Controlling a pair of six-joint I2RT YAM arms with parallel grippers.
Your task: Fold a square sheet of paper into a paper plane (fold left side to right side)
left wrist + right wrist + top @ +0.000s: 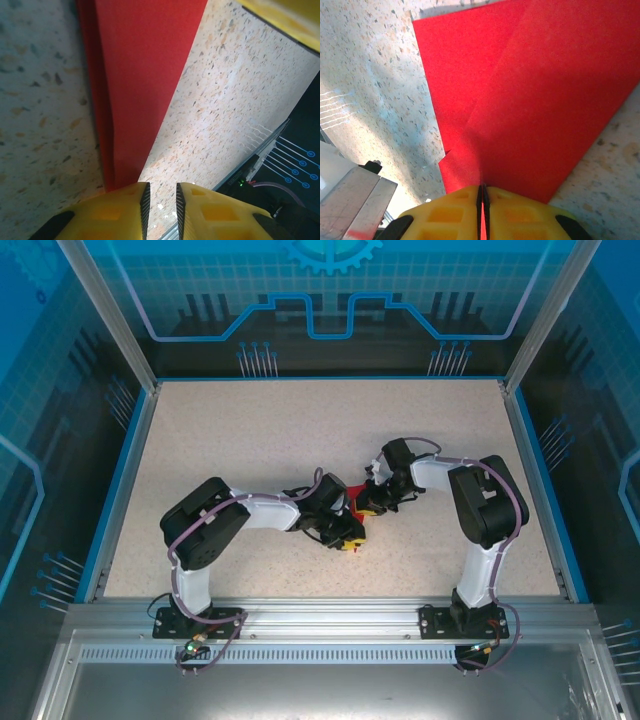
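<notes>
Right end effector [482, 190] pinching creased red paper [530, 100], speckled table [370, 75]

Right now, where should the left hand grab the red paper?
Take the red paper at its narrow folded end, just beside the left hand, sliding in low along the table. It lies almost flat, so only an edge can be pinched. The right hand pinches another edge.

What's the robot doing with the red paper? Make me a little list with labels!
Thing: red paper, folded, layers overlapping
Where: lying near the middle of the speckled table
Right gripper: shut, pinching the paper's edge
Left gripper: jaws slightly apart, bare table showing in the gap
Paper's narrow end: reaches one yellow finger of the left gripper; whether that finger presses on it cannot be told
</notes>
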